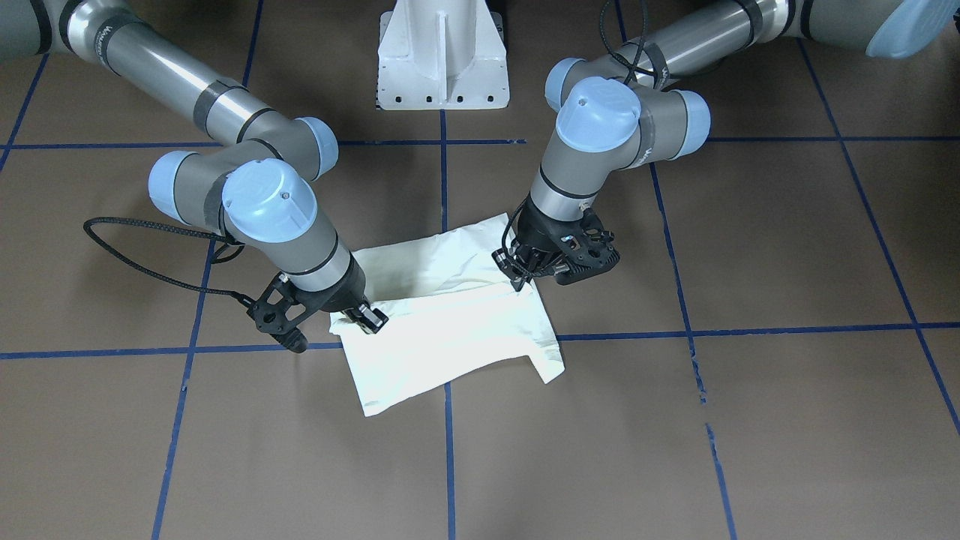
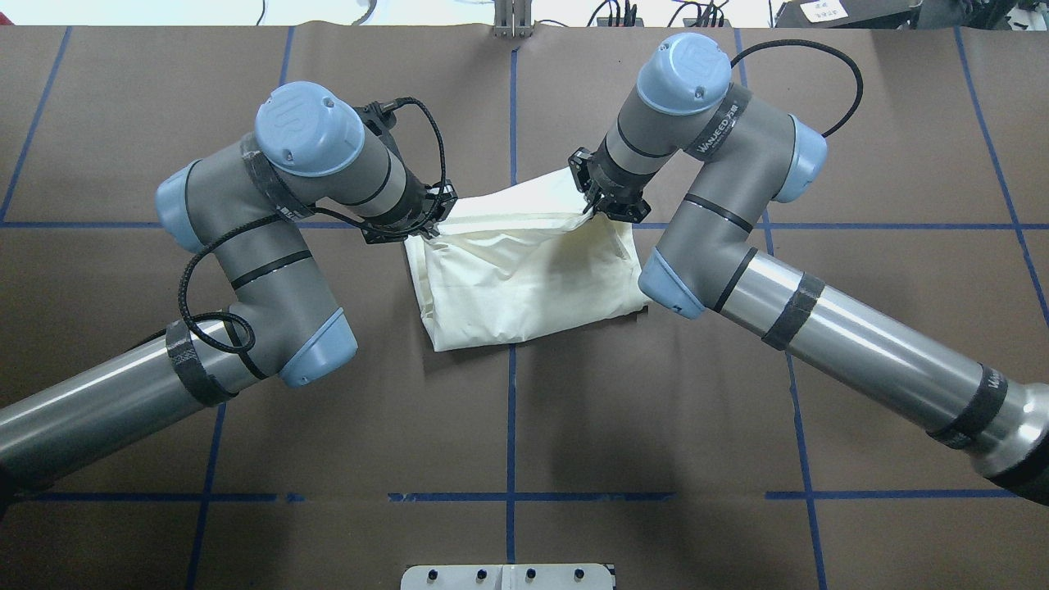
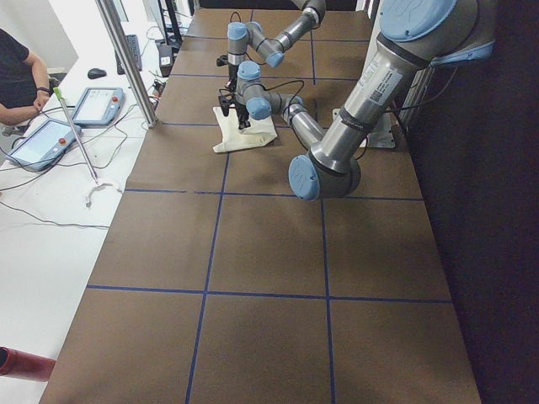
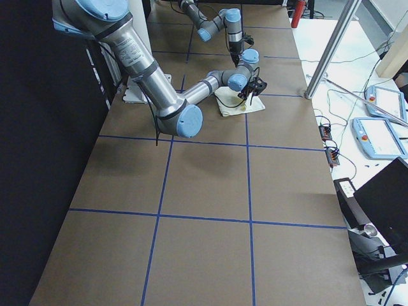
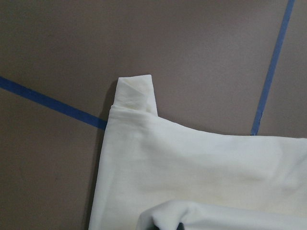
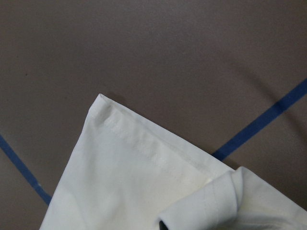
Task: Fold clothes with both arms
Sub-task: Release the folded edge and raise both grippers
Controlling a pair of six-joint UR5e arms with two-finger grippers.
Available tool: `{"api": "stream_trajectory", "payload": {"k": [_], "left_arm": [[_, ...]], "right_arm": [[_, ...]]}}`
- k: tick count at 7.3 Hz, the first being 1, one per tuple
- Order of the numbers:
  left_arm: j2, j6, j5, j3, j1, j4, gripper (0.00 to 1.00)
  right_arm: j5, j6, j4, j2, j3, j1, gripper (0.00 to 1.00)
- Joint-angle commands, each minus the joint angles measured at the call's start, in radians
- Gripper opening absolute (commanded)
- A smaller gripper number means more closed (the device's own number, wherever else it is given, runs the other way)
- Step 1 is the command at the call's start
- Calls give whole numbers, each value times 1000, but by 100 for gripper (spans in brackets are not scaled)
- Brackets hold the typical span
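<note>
The clothes are one cream-white shirt (image 1: 450, 322), folded into a rough rectangle with its plain side up, lying on the brown table near the middle (image 2: 524, 270). My left gripper (image 1: 519, 279) is shut on the shirt's edge at one far corner (image 2: 426, 229). My right gripper (image 1: 369, 319) is shut on the opposite far corner (image 2: 592, 211). Both pinched edges are raised a little off the layer below. The left wrist view shows the cloth (image 5: 192, 163) with a small folded tab sticking out. In the right wrist view a stitched hem corner (image 6: 134, 177) lies flat. No print is visible.
The white pedestal base (image 1: 442, 60) stands behind the shirt. Blue tape lines (image 2: 511, 393) grid the brown table. Beyond the table's far edge are a metal pole (image 3: 126, 59), tablets (image 3: 97, 105) and a seated person (image 3: 17, 76).
</note>
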Motion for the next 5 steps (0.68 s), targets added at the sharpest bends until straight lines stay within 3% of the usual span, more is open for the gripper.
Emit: {"api": "stream_trajectory", "payload": {"k": [1,2,3,4,5], "left_arm": [[-7,-1,0,8,-1,-9,0],[-10,-2,0,8,-1,-8,0],[-9,-1,1,11,-7,-6,10],[-9,45,1,32,-36,-5,52],[-9,108,1,67,-60,-6,96]], "right_arm": [[5,-3,1,39,-21,10,0],[5,-3,1,64,-46,10,30],[4,-1,1,72,-66,10,97],[8,0,1,67,-68,27,100],[68,-3,1,58,-74,65,100]]}}
